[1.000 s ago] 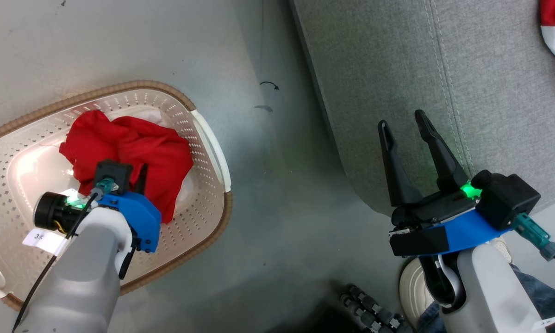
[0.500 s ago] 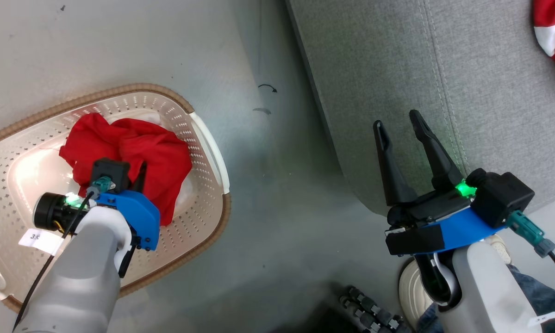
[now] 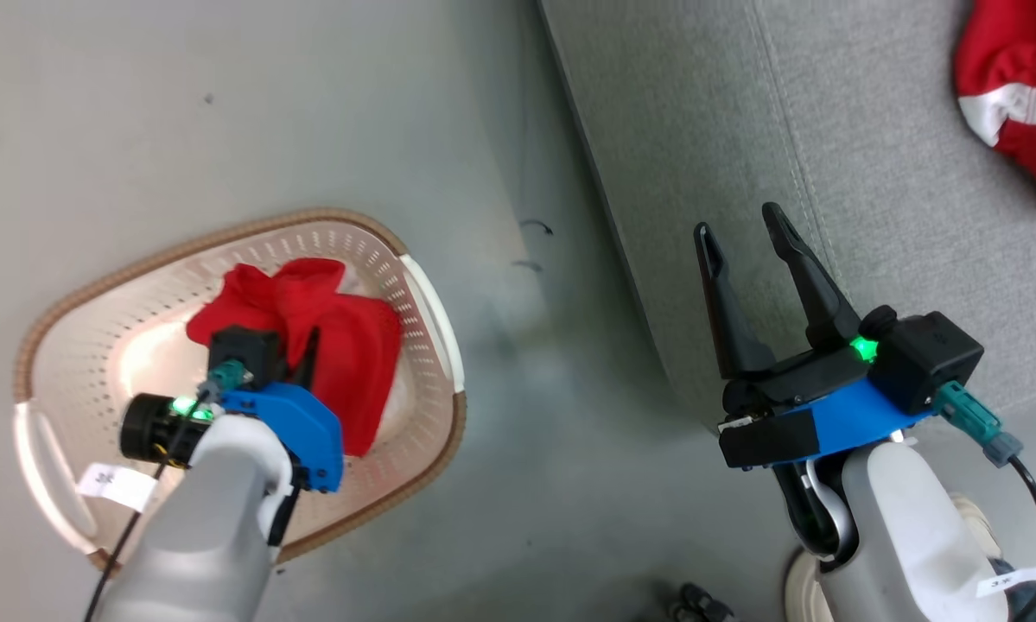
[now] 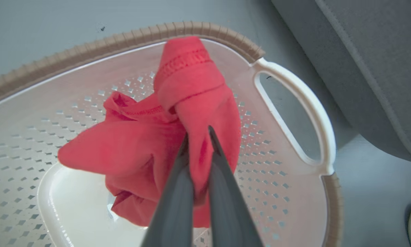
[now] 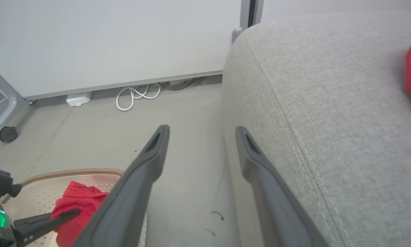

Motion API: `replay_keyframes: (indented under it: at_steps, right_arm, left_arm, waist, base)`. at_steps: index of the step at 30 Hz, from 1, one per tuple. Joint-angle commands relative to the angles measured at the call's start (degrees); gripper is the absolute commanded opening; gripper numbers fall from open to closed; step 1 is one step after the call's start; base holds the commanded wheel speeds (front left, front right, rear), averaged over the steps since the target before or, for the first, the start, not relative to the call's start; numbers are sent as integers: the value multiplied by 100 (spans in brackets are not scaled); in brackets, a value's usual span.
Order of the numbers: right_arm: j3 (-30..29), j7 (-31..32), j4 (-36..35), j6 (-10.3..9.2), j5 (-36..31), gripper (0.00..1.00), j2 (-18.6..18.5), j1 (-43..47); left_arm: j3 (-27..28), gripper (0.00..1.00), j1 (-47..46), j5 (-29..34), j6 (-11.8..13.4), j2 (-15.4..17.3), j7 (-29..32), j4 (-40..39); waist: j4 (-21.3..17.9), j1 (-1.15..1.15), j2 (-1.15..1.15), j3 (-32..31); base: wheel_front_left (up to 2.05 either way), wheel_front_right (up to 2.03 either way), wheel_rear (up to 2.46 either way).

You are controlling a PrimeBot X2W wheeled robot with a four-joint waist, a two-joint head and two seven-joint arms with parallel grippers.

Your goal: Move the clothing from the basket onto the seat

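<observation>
The left gripper [image 4: 198, 132] is clenched on a fold of the plain bright red fabric garment [image 4: 140, 151], which bunches up inside the oval cream perforated plastic basket [image 3: 241, 231] with a brown rim; the basket stands on the smooth grey floor [image 3: 224, 104] at the left, near the edge of the large grey woven upholstered seat [image 3: 699, 112]. The right gripper [image 3: 738, 226] hangs at the seat's near left edge, its two dark fingers spread wide with nothing between them; a second red garment with a white band [image 3: 1014, 112] lies on the seat at the far right, well apart from both grippers.
</observation>
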Motion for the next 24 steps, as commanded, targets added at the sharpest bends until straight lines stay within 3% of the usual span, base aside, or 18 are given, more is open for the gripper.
replay_keyframes:
  at_steps: [1, 17, 24]
  right_arm:
    - [-48, 37, 33, 3, -55, 100, -1, 45]
    - [-345, 619, -55, 3, -457, 100, -5, 733]
    - [-405, 845, -180, 3, -473, 100, -5, 1043]
  left_arm:
    - [4, 0, 129, -16, -21, -56, -26, -134]
    - [-35, 0, 1113, 198, -77, -318, -28, -1707]
    - [-335, 0, 1135, 72, -82, -304, -28, -2279]
  waist:
    - [252, 0, 0, -407]
    - [1254, 0, 0, -2248]
    - [1614, 0, 0, -2828]
  base:
    - [0, 0, 0]
    - [0, 0, 0]
    - [0, 0, 0]
